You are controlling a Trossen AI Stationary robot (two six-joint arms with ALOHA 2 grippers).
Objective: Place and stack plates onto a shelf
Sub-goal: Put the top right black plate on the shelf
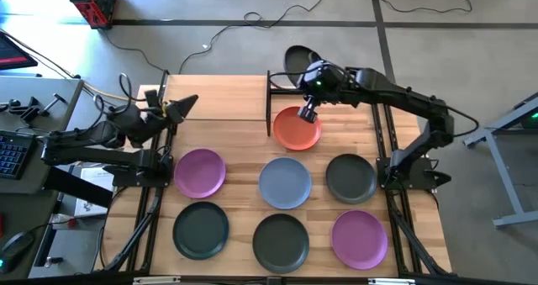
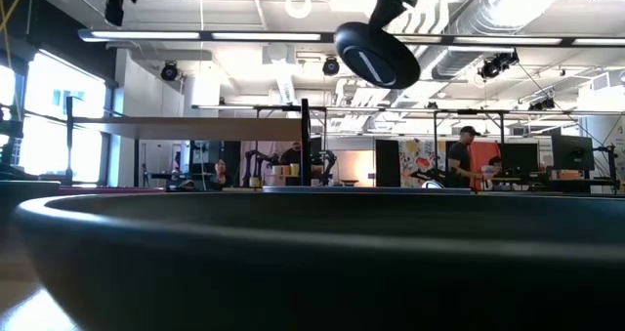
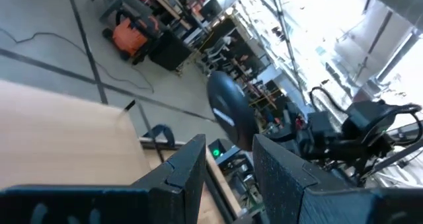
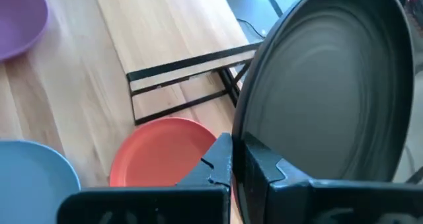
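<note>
Holding a dark grey plate [image 1: 298, 60] by its rim in my clamped right gripper [image 1: 313, 76], I should level it over the shelf [image 1: 220, 98] near the table's far edge; my left gripper [image 1: 181, 107] waits open.

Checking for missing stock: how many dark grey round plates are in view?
4: dark grey round plates at front left, front centre, right of the light blue plate, and one held aloft by the right gripper.

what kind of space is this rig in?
Most likely a shared robotics lab or open workshop: exposed ceiling ducts, concrete floor with loose cables, and people at workbenches beyond the wooden table.
</note>
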